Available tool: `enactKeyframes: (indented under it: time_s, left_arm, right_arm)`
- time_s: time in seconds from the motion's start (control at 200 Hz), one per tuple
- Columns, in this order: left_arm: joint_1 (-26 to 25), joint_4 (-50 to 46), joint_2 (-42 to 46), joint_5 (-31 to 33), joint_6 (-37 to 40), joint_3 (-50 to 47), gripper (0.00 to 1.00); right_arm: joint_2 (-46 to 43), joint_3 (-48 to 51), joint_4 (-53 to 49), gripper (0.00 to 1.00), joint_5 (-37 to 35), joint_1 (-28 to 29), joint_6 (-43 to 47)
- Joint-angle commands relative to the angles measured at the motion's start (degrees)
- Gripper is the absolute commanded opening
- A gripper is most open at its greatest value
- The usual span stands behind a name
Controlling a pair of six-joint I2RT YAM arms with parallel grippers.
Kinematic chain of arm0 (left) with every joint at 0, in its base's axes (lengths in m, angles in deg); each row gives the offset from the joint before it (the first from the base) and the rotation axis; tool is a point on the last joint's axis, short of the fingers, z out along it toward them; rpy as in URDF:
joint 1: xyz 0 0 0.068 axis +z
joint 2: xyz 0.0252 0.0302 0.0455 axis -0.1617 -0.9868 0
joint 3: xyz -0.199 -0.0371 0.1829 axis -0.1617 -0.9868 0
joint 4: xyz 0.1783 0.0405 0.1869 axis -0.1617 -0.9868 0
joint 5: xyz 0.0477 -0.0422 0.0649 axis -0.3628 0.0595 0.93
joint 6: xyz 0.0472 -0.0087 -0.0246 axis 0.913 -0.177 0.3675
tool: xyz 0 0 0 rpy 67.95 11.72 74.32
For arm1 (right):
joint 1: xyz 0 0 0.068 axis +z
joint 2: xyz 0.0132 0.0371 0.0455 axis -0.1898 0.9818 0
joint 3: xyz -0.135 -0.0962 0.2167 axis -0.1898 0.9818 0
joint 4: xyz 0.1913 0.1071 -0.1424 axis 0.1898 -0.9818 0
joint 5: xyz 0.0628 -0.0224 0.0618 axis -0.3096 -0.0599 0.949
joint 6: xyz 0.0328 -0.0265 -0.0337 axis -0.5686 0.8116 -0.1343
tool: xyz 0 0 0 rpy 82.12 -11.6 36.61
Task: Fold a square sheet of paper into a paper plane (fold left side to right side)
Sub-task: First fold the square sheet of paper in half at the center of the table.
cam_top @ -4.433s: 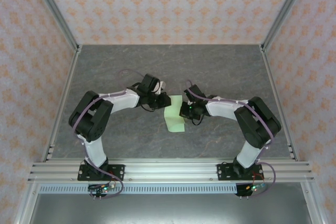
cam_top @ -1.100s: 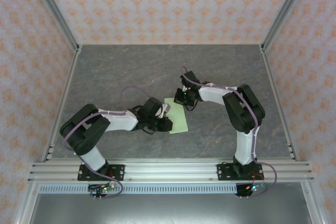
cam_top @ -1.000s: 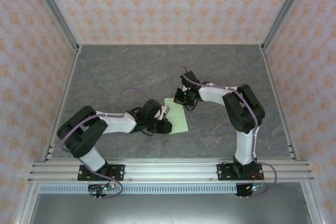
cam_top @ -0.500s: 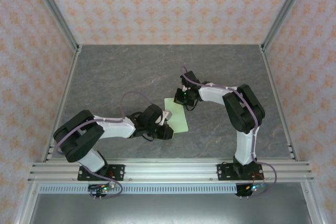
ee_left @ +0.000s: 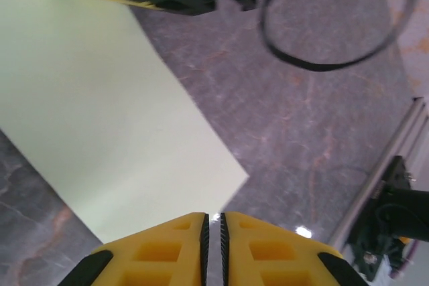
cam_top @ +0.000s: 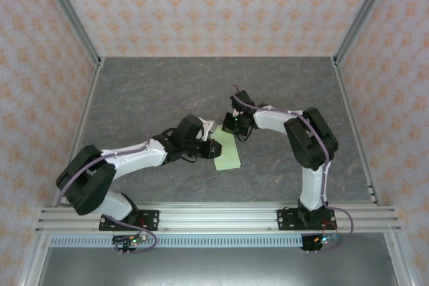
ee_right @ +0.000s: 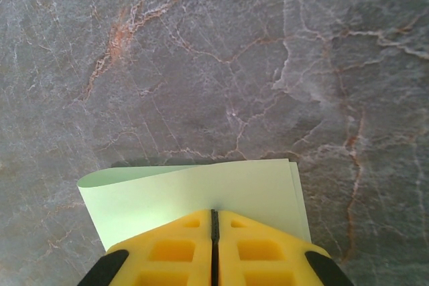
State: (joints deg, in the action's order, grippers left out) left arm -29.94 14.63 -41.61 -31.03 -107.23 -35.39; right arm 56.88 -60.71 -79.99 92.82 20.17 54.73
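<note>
I find the left end effector (ee_left: 213,220) with its yellow fingers nearly closed, a narrow gap between them and nothing visibly caught in it. The square sheet of paper (ee_left: 100,112) lies flat on the grey marbled tabletop (ee_right: 201,65) as a pale green doubled rectangle, directly ahead of and beneath those fingertips. One of its edges passes under them, and a corner sits just ahead and to their right. I cannot tell whether the tips bear on the sheet or stand just clear of it. The right end effector (ee_right: 214,216) is pressed together, its tips at the end of the sheet farthest from the left fingers. From its own wrist camera the paper reaches just ahead of the fingertips. Two layers show at the right-hand corner, and the upper layer curls up off the lower on the left. I cannot tell whether a layer is nipped between the right fingertips or merely held down. A black cable (ee_left: 322,58) loops above the tabletop beyond the left fingertips, to their right.
</note>
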Motion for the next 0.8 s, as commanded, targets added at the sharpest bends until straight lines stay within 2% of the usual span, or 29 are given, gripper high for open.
enactKeyframes:
  time_s: [0.0,0.37,0.796]
  left_arm:
    - [0.29,1.43,-4.34,-0.73,3.01,1.96,0.15]
    - [0.40,6.04,-13.92,-3.19,3.04,3.38,0.13]
    - [-3.26,5.69,-13.05,-2.78,2.76,-1.92,0.12]
  right_arm:
    - [4.58,1.57,-7.70,0.09,-3.91,1.06,0.97]
    - [4.60,1.52,-8.11,0.09,-4.13,1.14,1.15]
    - [4.67,1.57,-8.32,0.09,-4.49,1.18,1.23]
